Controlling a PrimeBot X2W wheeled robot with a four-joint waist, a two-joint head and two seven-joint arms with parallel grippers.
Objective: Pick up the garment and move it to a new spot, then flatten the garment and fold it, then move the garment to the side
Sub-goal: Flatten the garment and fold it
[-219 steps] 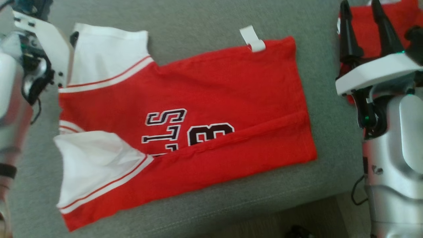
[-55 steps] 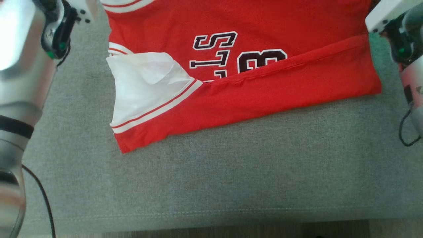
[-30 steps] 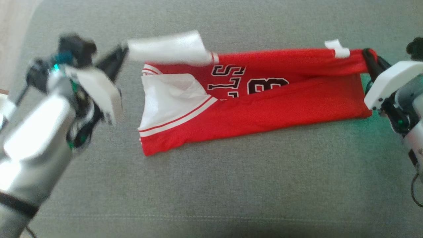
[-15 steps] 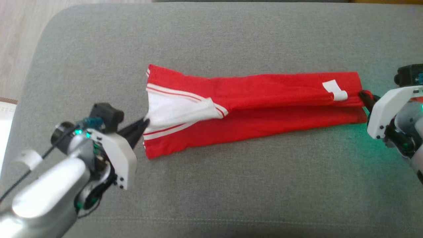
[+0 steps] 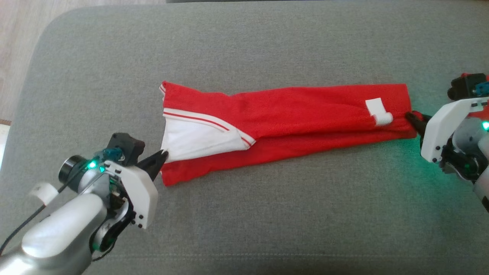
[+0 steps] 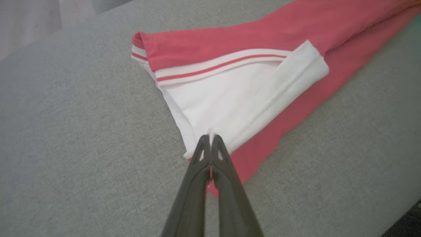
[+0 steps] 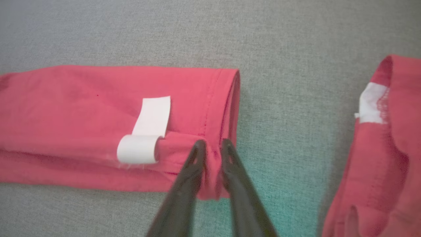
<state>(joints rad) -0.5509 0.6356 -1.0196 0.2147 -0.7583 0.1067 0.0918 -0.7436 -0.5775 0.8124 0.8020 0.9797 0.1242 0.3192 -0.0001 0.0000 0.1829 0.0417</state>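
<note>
**Garment**: body was red. The sleeve at the left gripper jaws was white; beyond them ran white trim with a thin red stripe.
**Label**: plain white, on the red hem just ahead of the right gripper jaws.
**Grippers:** fingers were near black and housings white. Green lights tinted the cushion beside the right jaws.
**Cushion:** grey, finely flecked weave.
**Second cloth**, to one side of the right jaws: red with a white patch.
**Floor**: pale wood.

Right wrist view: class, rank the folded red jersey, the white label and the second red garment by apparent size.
1. folded red jersey
2. second red garment, cropped by the frame
3. white label
</note>
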